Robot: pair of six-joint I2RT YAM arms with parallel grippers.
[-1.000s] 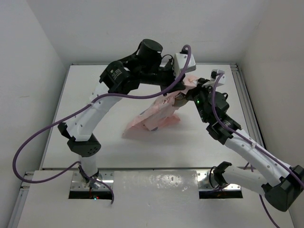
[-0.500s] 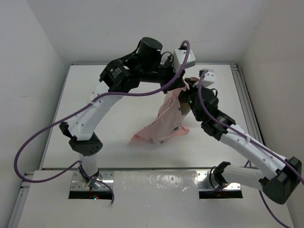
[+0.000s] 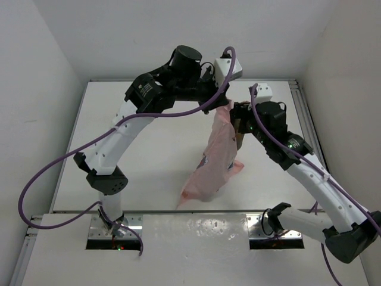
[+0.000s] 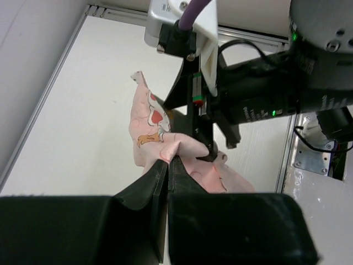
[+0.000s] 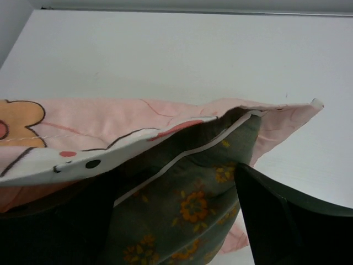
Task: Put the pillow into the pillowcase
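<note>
Two claws: my left claw (image 4: 167,163) pinches the limp pillowcase (image 3: 217,158) at its 12 o'clock end; right claw (image 5: 160,221) stands spread astride the soft, light pillow (image 5: 193,187). I'd grip its piped edge.

White table (image 3: 137,173) under hanging pillowcase (image 3: 217,161)

Left arm (image 3: 128,128): white links, black joints, at 9 o'clock | right arm (image 3: 315,185): same livery, green light (image 3: 290,142) glowing, at 3 o'clock | purple cables (image 3: 19,211) trailing off both | white camera box (image 3: 228,68) at the wrist | left gripper (image 4: 167,161): matt black | steel base plates (image 3: 134,229) at 6 o'clock
</note>
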